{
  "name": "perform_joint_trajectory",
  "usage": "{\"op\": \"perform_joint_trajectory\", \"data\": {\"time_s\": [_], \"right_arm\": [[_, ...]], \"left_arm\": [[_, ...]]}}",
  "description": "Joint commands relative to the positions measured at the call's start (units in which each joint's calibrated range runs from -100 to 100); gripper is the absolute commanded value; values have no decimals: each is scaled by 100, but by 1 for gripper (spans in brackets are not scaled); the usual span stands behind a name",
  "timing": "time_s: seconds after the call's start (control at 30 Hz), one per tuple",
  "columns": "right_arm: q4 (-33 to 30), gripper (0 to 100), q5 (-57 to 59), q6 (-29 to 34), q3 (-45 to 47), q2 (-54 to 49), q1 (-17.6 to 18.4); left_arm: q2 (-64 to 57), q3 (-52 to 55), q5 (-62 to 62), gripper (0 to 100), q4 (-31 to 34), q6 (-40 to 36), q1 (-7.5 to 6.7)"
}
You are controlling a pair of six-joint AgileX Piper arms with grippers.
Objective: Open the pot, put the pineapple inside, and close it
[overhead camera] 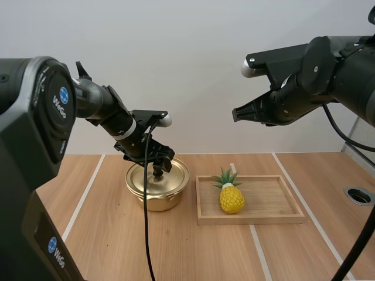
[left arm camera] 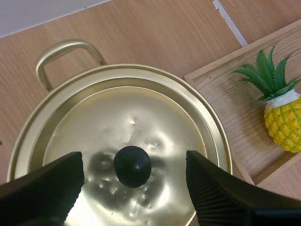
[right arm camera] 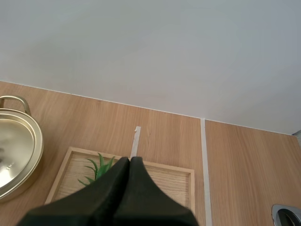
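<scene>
My left fingers [left arm camera: 47,188] stand wide apart, one on each side of the black knob [left arm camera: 132,165] on the lid [left arm camera: 141,113], with a gap to it on both sides; they hold nothing. The lid sits closed on the golden pot [overhead camera: 157,198]. My right fingers [right arm camera: 123,188] lie pressed together, empty, up in the air above the wooden tray [overhead camera: 266,218]. The pineapple [overhead camera: 232,198] sits in the tray, at the end nearer the pot. Pot and tray rest side by side on the wooden desk [overhead camera: 111,234], which is crossed by pale lines and has a metal-ringed hole [overhead camera: 358,195] at its right. A plain pale wall [overhead camera: 193,70] stands behind.
</scene>
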Motion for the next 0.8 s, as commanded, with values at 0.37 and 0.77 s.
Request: {"op": "perform_joint_trajectory", "data": {"time_s": [0.37,0.77], "right_arm": [[6,0,90,-31,-35,-55,-20],[6,0,125,-31,-35,-55,-20]], "left_arm": [[4,8,19,100,-55,-16,-25],[4,8,52,100,173,-130,-25]]}}
